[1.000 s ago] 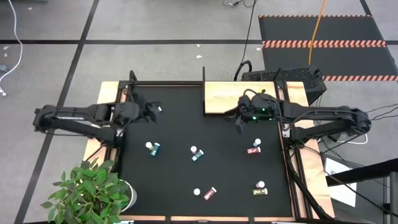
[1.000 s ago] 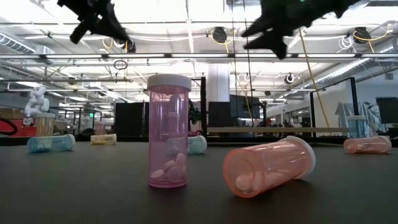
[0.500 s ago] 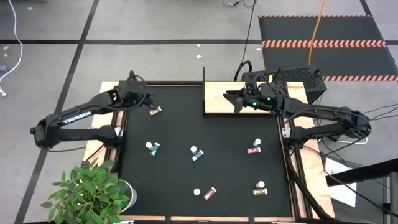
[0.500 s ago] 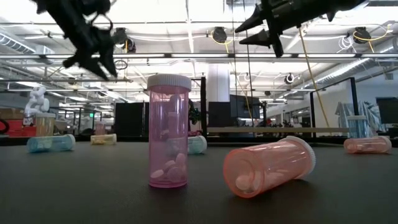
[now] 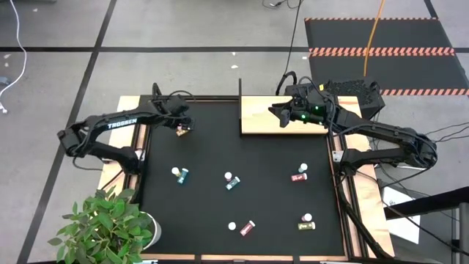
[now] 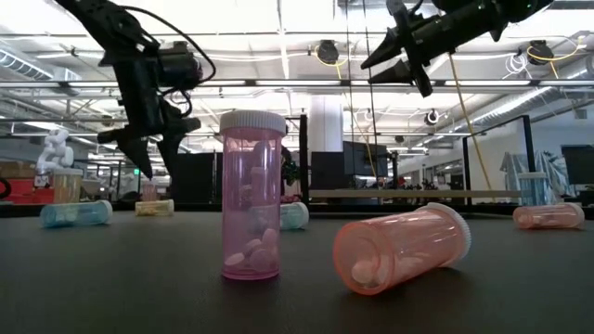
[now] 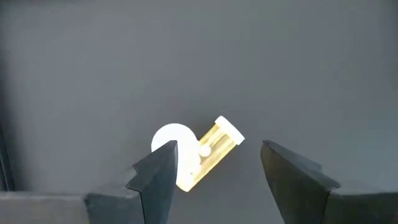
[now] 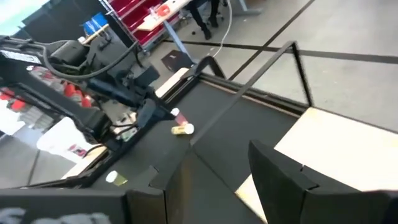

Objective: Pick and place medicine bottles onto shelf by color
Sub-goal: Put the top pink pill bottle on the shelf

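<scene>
A yellow medicine bottle with a white cap lies on its side on the black mat, at the far left. My left gripper hangs just above it, open and pointing steeply down, one finger on each side of the bottle. My right gripper is open with nothing in it, held high over the light wooden shelf at the mat's far edge. Several other bottles lie on the mat: blue, teal, red.
Nearer the front edge lie a pink bottle and a yellow-green one. In the low view one pink bottle stands upright beside a lying one. A potted plant stands at the near left corner. A wooden frame edges the mat.
My left gripper has swung from the table's left edge toward the far left of the mat, come down over the yellow bottle, tipped to point downward and opened. My right gripper has drifted toward the far edge over the shelf. The bottles have stayed in place.
</scene>
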Controlling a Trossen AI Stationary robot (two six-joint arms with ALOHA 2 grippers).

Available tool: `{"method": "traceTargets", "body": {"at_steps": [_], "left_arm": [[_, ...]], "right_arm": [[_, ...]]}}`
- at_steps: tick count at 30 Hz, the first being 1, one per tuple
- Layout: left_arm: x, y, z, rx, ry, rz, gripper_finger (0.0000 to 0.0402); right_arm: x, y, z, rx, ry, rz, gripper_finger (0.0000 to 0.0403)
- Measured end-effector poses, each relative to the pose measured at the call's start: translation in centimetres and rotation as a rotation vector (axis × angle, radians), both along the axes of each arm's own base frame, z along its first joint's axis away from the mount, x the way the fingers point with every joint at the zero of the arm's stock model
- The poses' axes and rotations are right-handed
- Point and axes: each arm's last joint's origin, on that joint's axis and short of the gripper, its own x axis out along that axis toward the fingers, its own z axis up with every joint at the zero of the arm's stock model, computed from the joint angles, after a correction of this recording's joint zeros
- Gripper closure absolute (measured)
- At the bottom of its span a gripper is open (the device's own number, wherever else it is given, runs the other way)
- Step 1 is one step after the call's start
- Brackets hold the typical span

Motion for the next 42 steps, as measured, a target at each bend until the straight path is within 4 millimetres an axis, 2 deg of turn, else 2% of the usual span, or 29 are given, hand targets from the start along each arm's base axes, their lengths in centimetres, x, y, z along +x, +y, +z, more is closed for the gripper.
{"method": "traceTargets", "body": {"at_steps": [10,15,24,42], "left_arm": [[0.0,0.4,0.1,0.019,0.024,-0.009,0.0169],[0.2,0.6,0.6,0.058,0.045,-0.084,0.0169],[-1.3,1.7,0.4,0.049,0.110,-0.019,0.0169],[-2.6,1.6,-1.6,-0.026,0.111,-0.055,0.0169]], "right_arm": [[-0.7,-1.2,0.0,-0.011,0.005,-0.004,0.0245],[-0.9,-1.6,0.0,-0.014,0.007,-0.024,0.0245],[-1.1,-1.8,0.0,-0.020,0.010,-0.034,0.0245],[-1.0,-1.8,0.0,-0.006,0.003,-0.011,0.0245]]}}
